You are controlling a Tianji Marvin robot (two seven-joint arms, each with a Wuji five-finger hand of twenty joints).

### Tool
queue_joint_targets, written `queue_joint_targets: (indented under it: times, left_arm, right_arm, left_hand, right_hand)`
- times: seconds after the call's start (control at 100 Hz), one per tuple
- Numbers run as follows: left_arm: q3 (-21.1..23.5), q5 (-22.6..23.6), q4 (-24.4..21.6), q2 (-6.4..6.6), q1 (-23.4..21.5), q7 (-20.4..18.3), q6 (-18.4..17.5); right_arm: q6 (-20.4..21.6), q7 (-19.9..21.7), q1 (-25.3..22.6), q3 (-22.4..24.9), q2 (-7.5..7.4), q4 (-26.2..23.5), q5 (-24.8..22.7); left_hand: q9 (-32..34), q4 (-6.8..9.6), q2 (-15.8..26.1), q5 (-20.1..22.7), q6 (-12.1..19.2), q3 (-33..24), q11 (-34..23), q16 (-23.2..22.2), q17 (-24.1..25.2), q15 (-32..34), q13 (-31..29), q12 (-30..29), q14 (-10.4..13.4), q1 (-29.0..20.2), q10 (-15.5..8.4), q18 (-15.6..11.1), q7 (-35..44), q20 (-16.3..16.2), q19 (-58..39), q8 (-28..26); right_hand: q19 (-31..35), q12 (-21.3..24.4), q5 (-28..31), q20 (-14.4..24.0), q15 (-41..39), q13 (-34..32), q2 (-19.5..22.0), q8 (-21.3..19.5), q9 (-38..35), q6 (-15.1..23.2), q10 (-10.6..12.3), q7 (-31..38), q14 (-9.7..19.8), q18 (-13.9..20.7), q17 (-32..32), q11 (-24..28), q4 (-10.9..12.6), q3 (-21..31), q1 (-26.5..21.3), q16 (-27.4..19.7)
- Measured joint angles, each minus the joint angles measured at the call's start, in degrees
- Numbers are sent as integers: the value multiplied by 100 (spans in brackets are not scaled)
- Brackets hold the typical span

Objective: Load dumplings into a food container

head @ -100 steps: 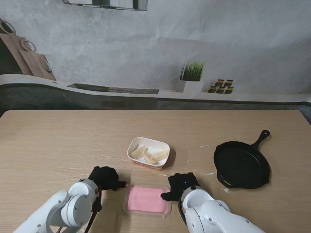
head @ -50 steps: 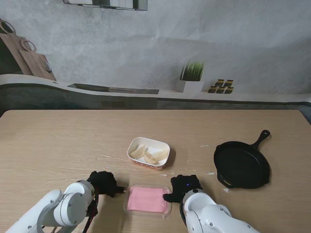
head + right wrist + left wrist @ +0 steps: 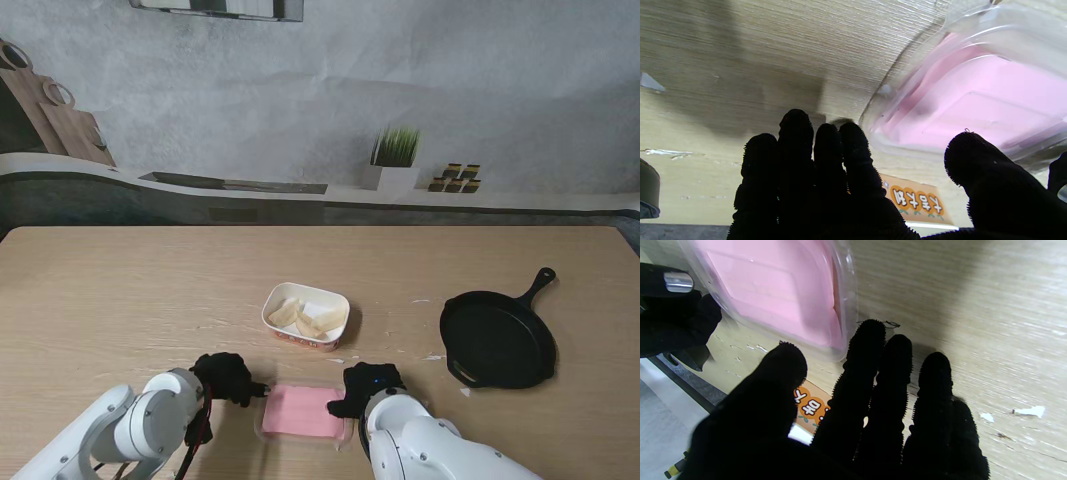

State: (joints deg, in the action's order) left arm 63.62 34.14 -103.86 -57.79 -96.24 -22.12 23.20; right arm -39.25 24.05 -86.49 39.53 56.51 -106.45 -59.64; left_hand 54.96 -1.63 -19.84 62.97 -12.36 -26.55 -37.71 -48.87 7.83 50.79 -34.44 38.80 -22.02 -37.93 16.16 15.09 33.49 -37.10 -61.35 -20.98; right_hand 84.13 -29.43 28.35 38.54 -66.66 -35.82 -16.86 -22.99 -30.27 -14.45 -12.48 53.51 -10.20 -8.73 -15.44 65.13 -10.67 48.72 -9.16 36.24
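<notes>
A white paper container with an orange printed band holds several pale dumplings at the table's middle. Nearer to me a clear plastic lid with pink under it lies flat between my hands. My left hand is open at the lid's left edge, fingers stretched out beside its rim. My right hand is open at the lid's right edge; its thumb reaches by the rim and its fingers rest on the table. Neither hand holds anything.
A black cast-iron skillet sits to the right, handle pointing away from me. White crumbs dot the wooden table. A potted plant stands on the ledge behind the table.
My left hand has slid right and my right hand slightly left, both closing in on the edges of the pink lid. The lid and the dumpling container have not moved.
</notes>
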Motion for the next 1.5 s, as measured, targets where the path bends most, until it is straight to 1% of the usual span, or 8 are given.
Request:
queue_joint_targets:
  times: [0.38,0.67,0.84,0.99,1.11,1.2,1.38,1.5]
  left_arm:
    - [-86,-117,95,16,164,-124,55]
    - [-47,-272,35,18,132,-126,180]
    - [-15,-275,9,9,87,-108,181]
    - [-9,-253,-2,10,73,-115,183]
    - [59,189,-60,-1,-41,-219,43]
    - [181,752,-139,-31,-236,-268,-144]
    - [336,1043,-296,-36,-500,-224,-263]
    - [394,904,-305,-42,-607,78,-510]
  right_arm:
    - [-925,-310,816,-798,-105,77,1326]
    - [-1043,-615,628,-488,35,65,1961]
    - [-1116,-875,395,-272,124,-27,2228]
    - [-1158,-1112,189,-184,218,-81,2140]
    - [-1214,-794,357,-550,130,-76,1418]
    - [-1304,-504,628,-881,-13,-74,1234]
    - [-1294,-455,670,-822,-77,-73,1213]
    - [-1274,-429,665,-821,-86,-64,1178]
  left_hand:
    - [-1,0,0,0,0,-115,0,70,223,-83,1,-63,67,-66,-1,-5,-20,-444,-267,70]
    - [-58,0,0,0,-50,-180,29,132,349,-148,18,-69,125,-67,-2,-82,-45,-464,-58,119]
    - [-153,0,0,-59,-10,-243,68,136,349,-208,73,-72,134,-67,-3,-156,-146,-464,51,178]
    - [-182,0,0,-119,-10,-244,79,137,349,-213,91,-75,136,-67,-5,-207,-152,-464,98,198]
    - [-364,0,-6,-218,153,-246,93,117,66,-122,96,-76,236,-19,-75,-576,-114,-311,187,179]
    - [-448,0,-8,-197,256,-78,76,39,-294,0,174,-16,294,89,-85,-326,59,-159,173,31]
    - [-752,0,-10,-523,382,308,27,23,-449,-122,431,44,294,160,-214,-83,106,121,391,-60]
    - [-1240,0,-10,-1147,529,435,366,115,-355,-467,767,-123,424,157,-240,-79,-295,129,541,36]
  right_hand:
    - [1,-1,1,46,0,66,-231,-108,0,-122,-53,197,-4,0,120,4,1,381,-604,6]
    - [-108,-1,29,47,540,126,-543,-63,50,170,-44,215,-147,-139,161,5,2,832,-1282,-223]
    - [-578,-1,-82,-339,1272,-26,-856,93,207,395,-22,119,-360,-448,-90,5,2,1150,-1561,-585]
    - [-630,-1,-282,-411,1225,-232,-1247,125,318,399,-19,131,-360,-509,-329,5,2,1398,-1647,-623]
    - [-502,-1,-415,-411,933,-232,-1261,141,377,405,-17,131,-336,-445,-326,5,2,1415,-1613,-505]
    - [-439,-1,-581,-411,831,-230,-1317,76,380,437,54,307,-279,-380,-313,5,2,1415,-1479,-443]
    - [-364,-1,-480,-412,714,-229,-1316,96,382,489,68,194,-271,-371,-309,5,2,1410,-1351,-408]
    - [-348,-1,-478,-412,702,-229,-1379,96,382,488,68,205,-270,-370,-303,5,2,1409,-1271,-374]
